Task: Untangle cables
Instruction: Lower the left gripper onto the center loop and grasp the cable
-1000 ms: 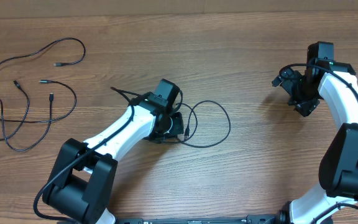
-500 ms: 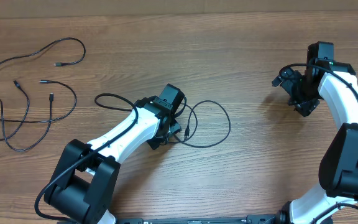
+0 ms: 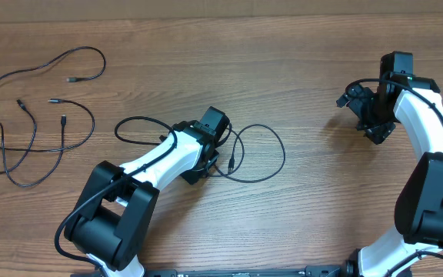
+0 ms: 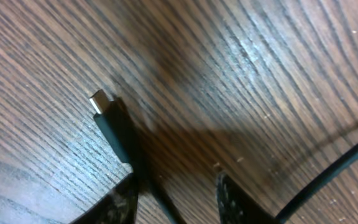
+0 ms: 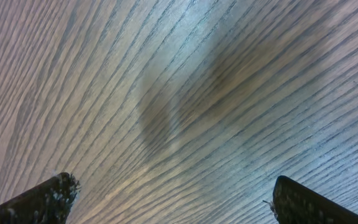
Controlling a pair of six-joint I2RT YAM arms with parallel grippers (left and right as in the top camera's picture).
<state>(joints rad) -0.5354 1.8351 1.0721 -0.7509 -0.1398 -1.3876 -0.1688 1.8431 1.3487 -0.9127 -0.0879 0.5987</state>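
Plain wood-grain tabletop (image 3: 298,61). Mid-frame, the left hand (image 4: 174,196) is partly open, with a cable (image 4: 122,137) lying loose between its fingers, not pinched. Over on the right, the right hand (image 5: 173,196) gapes wide, holding nothing. The other cables (image 3: 62,121) sprawl upper left.

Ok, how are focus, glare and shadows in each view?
Overhead: sharp, evenly lit, faint shadows. Left wrist: cable plug in focus, left fingertips blurred, glare across the table. Right wrist: wood sheen, dark shadow patch, right fingertips soft.
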